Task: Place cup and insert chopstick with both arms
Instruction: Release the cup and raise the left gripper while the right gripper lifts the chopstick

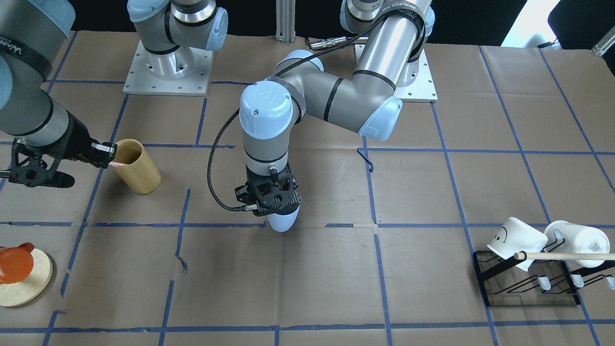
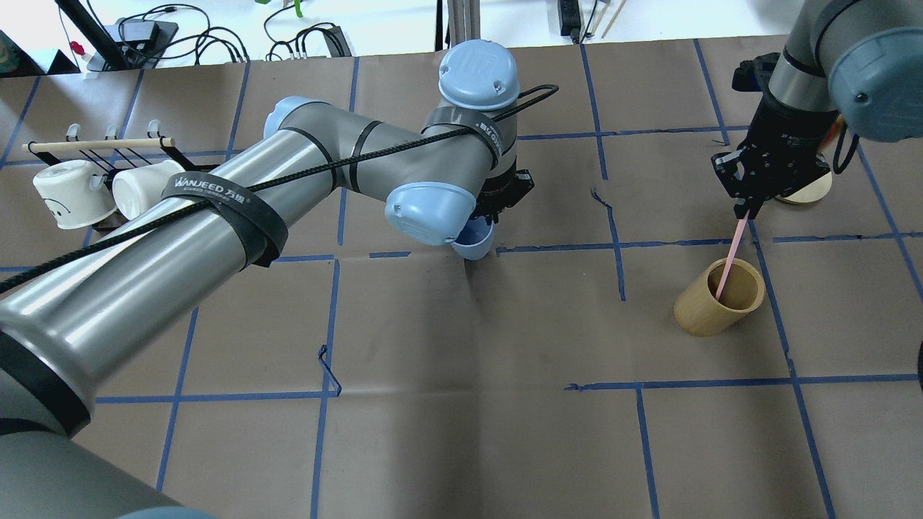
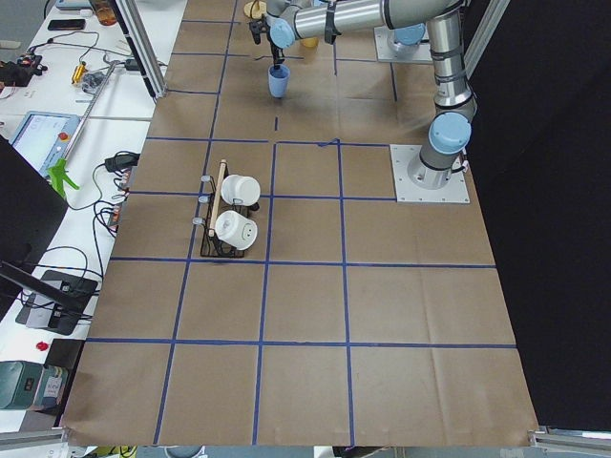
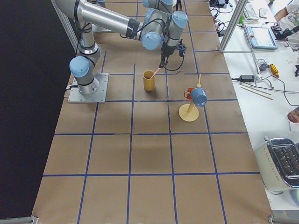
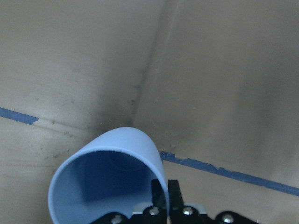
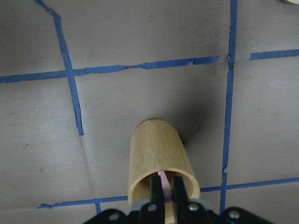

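With the left gripper [image 5: 167, 197], pinched the cup [image 1: 283, 222] by its rim, one finger inside the wall and one outside, clenched tight on it. Held it mouth-up under the wrist, by a blue tape line near the middle of the table [image 2: 469, 432]; could not tell whether resting on the paper or just above. Stood well right of the rack [image 1: 528, 294] in the overhead view, with two white mugs [image 2: 72, 194] on their sides on its wires and a wooden rod [image 2: 97, 145] across the top.

Further right, with the right gripper [image 6: 168, 185], clasped the pink chopstick [image 2: 730, 261] near its upper end, fingers closed firmly on it. Held it aslant, lower end down inside the mouth of the holder [image 2: 721, 303], upper end out above the rim. Had the holder, a bamboo tube, standing upright on the paper near a crossing of tape lines, well apart from the cup.

Farthest right, just beyond the right gripper, showed a round wooden stand [image 4: 189, 113] with a blue mug [image 4: 199, 97] hung on it and something orange [image 1: 14, 264] beside; could not make out more.
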`<state>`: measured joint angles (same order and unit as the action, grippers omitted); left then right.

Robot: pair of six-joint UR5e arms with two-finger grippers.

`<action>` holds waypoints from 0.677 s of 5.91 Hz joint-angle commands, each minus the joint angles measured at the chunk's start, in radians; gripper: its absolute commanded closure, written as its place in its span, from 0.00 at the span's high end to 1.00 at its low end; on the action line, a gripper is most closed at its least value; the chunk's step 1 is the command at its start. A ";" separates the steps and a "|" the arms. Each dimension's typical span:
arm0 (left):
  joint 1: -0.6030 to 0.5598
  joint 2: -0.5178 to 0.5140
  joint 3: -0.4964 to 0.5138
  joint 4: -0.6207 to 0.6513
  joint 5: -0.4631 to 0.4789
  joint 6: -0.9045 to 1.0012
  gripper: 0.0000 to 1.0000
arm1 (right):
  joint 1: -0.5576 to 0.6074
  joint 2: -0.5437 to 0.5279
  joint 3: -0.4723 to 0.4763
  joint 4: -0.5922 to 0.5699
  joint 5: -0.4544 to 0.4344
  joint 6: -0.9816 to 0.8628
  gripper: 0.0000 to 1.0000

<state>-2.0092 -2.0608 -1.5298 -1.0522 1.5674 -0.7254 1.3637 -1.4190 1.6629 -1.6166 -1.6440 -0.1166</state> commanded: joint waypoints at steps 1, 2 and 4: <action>-0.002 -0.002 -0.009 -0.002 0.003 0.012 0.70 | 0.002 -0.001 -0.046 0.016 0.001 0.000 0.06; 0.001 0.010 -0.003 -0.002 0.003 0.027 0.71 | 0.005 -0.002 -0.140 0.108 0.003 0.000 0.06; 0.039 0.062 0.022 -0.040 0.002 0.114 0.80 | 0.009 -0.003 -0.297 0.271 0.006 -0.002 0.06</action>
<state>-1.9922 -2.0260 -1.5174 -1.0671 1.5704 -0.6542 1.3709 -1.4207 1.4399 -1.4219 -1.6405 -0.1171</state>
